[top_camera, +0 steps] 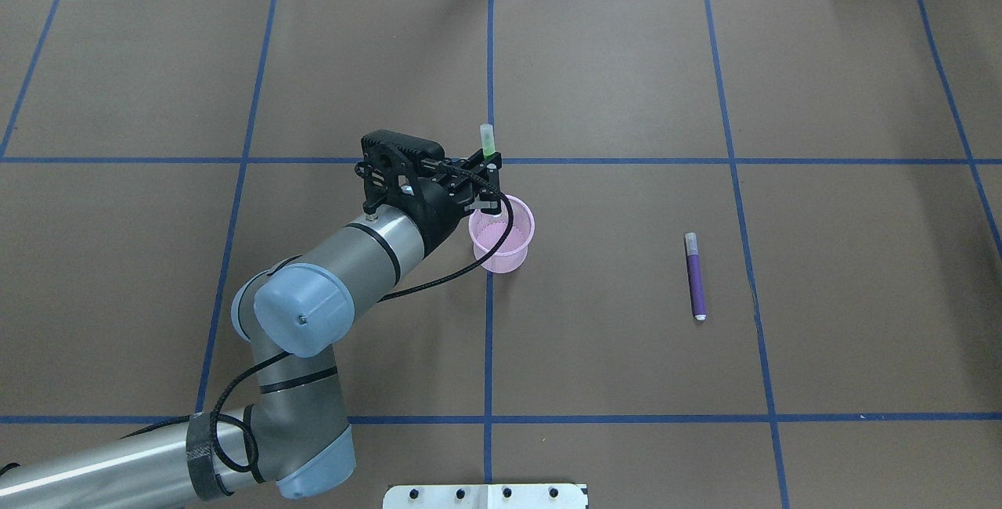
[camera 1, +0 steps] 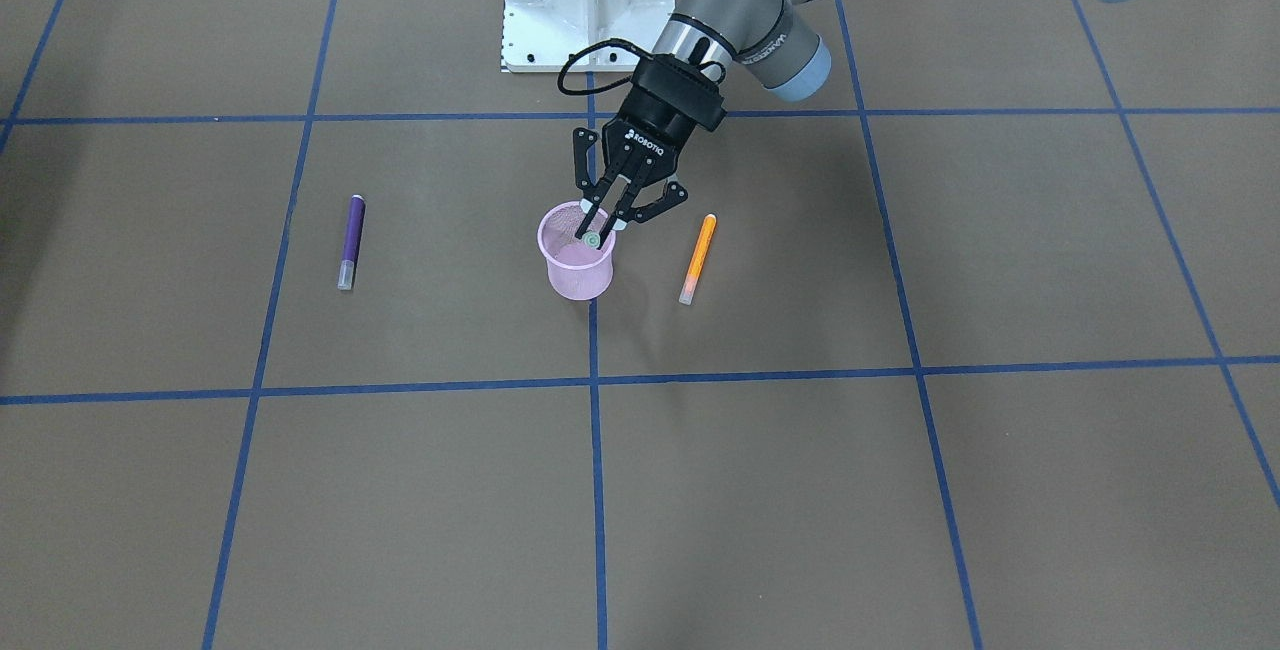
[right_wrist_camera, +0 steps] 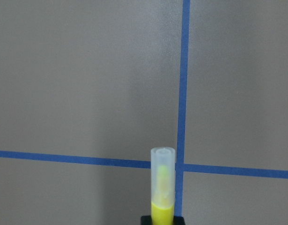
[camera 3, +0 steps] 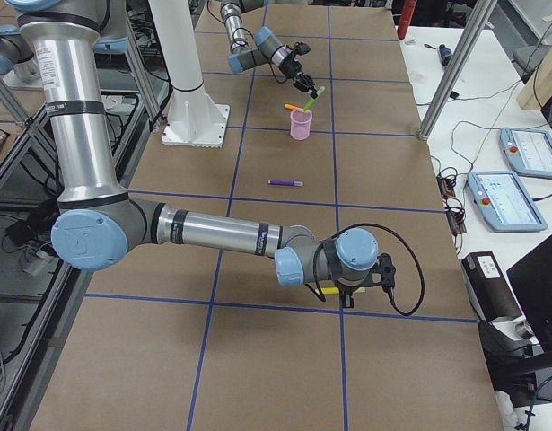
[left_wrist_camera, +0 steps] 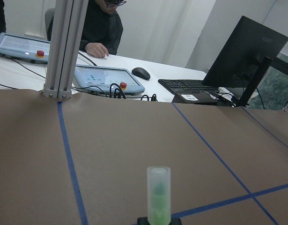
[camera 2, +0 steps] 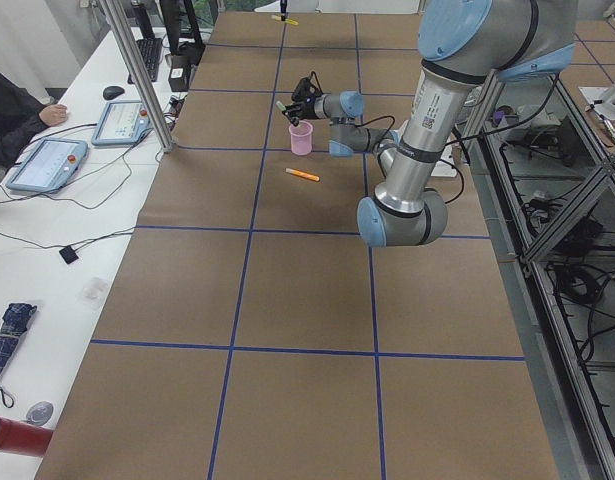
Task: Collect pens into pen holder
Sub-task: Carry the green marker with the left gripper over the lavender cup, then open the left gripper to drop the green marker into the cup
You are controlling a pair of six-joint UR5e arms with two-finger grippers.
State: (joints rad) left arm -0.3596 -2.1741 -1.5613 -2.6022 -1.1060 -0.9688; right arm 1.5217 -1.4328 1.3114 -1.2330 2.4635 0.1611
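Nearest, low in the right-side view, the right hand (camera 3: 346,294) pinches the yellow pen (right_wrist_camera: 162,183) low over the counter (camera 3: 258,359), probably waiting its turn; its fingers are within the frame. Past the purple pen (camera 3: 285,183) lying mid-frame, the left hand (camera 1: 600,230) pinches the green pen (top_camera: 487,141) cap-up over the pen holder (camera 1: 580,275), upper centre, so a release should drop it in. The fingers hide whether its tip is inside the rim, and the orange pen (camera 1: 698,257) lies just beyond.

pink pen holder (camera 1: 580,275), purple pen (camera 1: 351,235)
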